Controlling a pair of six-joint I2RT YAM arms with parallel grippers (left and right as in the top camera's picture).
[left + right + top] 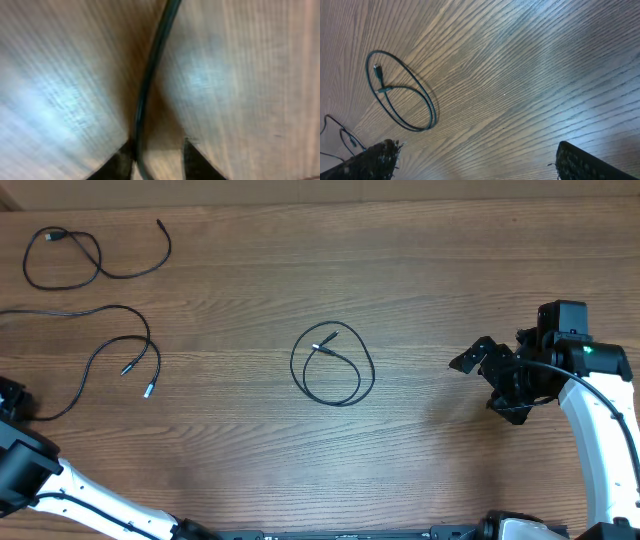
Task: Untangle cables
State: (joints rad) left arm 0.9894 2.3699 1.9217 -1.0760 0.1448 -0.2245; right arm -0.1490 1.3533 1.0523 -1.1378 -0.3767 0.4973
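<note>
Nearest, at the table's left edge, the left gripper (8, 395) sits low over the brown wood-grain table (450, 270). Its wrist view shows its dark fingertips (122, 161) drawn narrow around a thin black cable (150, 75) that runs up between them. The picture is blurred, so I cannot tell whether they actually pinch it.

This cable is the long black cord with two silver-tipped ends (120, 306), spread in loose curves across the left side. On the right, the right gripper (492, 385) hovers with its jaws spread wide and nothing between them, its black fingers (375, 160) standing well apart.

Mid-table lies a second thin black cable, coiled in a neat ring (325, 344) (also seen in the right wrist view (380, 75)). Farthest, in the far left corner, a third black cord (62, 237) lies in a loop with a trailing tail. Only the coiled one lies well apart.
</note>
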